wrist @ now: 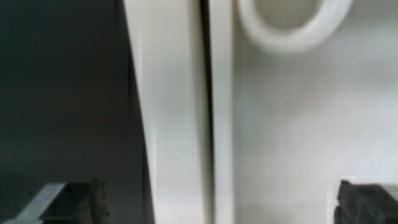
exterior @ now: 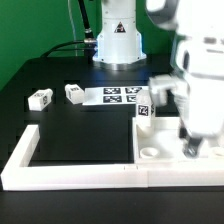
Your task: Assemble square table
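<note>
The white square tabletop [exterior: 160, 135] lies at the exterior view's front right, against the border wall, with a round socket [exterior: 150, 152] showing. One white tagged leg [exterior: 143, 109] stands upright at its far left corner. Two more legs [exterior: 40, 98] [exterior: 74, 92] lie loose on the dark table at the left. My gripper [exterior: 190, 147] is down over the tabletop's right part. In the wrist view the gripper [wrist: 217, 203] is open, its dark fingertips [wrist: 68, 202] wide apart over the white slab [wrist: 302, 120] and its raised rim [wrist: 169, 120]. A round socket [wrist: 294, 28] lies ahead. Nothing is held.
The long white L-shaped border wall [exterior: 70, 172] runs along the front and up the left side. The marker board [exterior: 115, 96] lies flat at the back middle. The arm's base [exterior: 117, 40] stands behind it, with cables at the back left.
</note>
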Available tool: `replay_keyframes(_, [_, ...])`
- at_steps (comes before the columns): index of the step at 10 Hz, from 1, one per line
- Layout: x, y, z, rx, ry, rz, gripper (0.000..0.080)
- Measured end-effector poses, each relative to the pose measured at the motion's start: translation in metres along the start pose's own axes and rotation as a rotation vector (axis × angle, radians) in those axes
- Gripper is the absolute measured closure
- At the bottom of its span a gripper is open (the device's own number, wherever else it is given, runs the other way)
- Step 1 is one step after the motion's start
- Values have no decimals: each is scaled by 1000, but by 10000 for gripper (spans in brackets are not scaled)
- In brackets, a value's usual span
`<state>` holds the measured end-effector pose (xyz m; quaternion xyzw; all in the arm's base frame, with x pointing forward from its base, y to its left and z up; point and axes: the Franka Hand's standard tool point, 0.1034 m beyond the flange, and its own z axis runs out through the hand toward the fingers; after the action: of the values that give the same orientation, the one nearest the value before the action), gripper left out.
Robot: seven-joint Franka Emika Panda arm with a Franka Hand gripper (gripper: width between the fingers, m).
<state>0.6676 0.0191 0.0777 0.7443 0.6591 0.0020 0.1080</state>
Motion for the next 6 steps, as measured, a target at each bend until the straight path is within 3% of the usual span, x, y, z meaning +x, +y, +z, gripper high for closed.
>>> replay_keyframes(2, [-38,-7,-28,3,-19,35,151])
replay_keyframes(3, [-52,-2,-42,1,-29,56,151])
replay_keyframes(6, [-46,-5,-34,5,-27,256,151])
